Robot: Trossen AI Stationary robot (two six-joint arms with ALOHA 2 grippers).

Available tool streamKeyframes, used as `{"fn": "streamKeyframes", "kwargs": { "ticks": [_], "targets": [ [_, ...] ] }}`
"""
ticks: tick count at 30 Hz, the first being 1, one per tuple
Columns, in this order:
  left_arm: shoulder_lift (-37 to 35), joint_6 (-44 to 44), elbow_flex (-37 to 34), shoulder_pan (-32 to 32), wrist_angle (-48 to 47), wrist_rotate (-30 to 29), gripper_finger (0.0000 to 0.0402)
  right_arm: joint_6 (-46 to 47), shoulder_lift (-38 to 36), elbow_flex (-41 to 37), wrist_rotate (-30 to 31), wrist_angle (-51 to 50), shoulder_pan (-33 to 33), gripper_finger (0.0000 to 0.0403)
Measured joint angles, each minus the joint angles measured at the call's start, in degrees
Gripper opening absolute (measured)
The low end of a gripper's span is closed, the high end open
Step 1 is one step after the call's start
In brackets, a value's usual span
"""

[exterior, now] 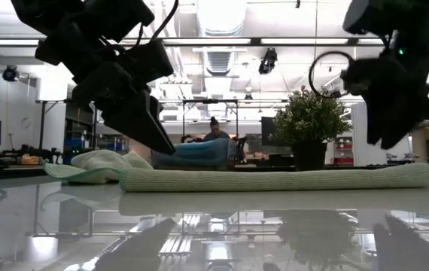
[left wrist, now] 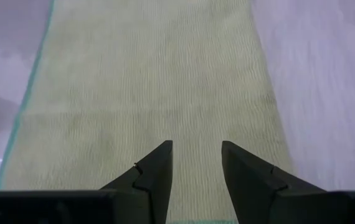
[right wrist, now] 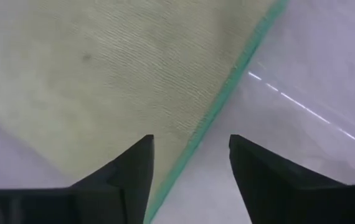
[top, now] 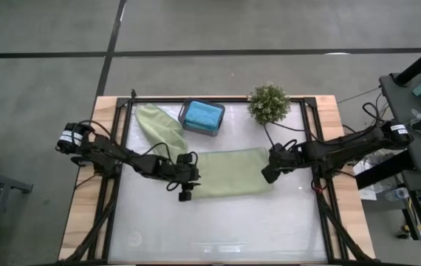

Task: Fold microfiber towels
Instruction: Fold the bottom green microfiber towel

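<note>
A folded sage green towel (top: pixel 230 172) lies flat mid-table (top: pixel 218 229) as a long strip, with the left claw (top: pixel 187 185) over its left end and the right claw (top: pixel 269 171) at its right end. Both claws stand apart and empty: the left claw (left wrist: pixel 196 163) sits above the cloth and the right claw (right wrist: pixel 191 163) straddles its teal-stitched edge. A second green towel (top: pixel 159 125) lies crumpled behind it, beside a teal-blue towel (top: pixel 201 114) in the grey tray (top: pixel 218 127), near the potted plant (top: pixel 269 103).
</note>
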Motion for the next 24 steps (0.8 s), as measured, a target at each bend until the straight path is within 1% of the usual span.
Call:
{"fn": "streamKeyframes", "kwargs": {
  "ticks": [4,9,15,19,24],
  "targets": [
    [0.0,-0.1,-0.3,-0.3,-0.1,0.0,0.0123,1.0,0.0,-4.9,0.1,5.9,0.0,0.0212],
    [0.0,0.0,-0.3,-0.3,0.3,0.0,0.0123,1.4,0.0,-10.2,1.0,13.8,0.0,0.0224],
    [0.0,0.0,-0.3,-0.3,0.6,0.0,0.0123,2.5,-0.1,-14.0,2.5,19.7,0.0,0.0226],
    [0.0,0.0,-0.3,-0.3,0.9,-0.1,0.0123,2.4,-0.1,-17.2,3.5,28.2,0.0,0.0226],
    [0.0,0.3,-0.3,-0.2,1.1,-0.1,0.0123,2.4,-0.1,-20.1,3.5,36.0,0.0,0.0226]
  ]
}}
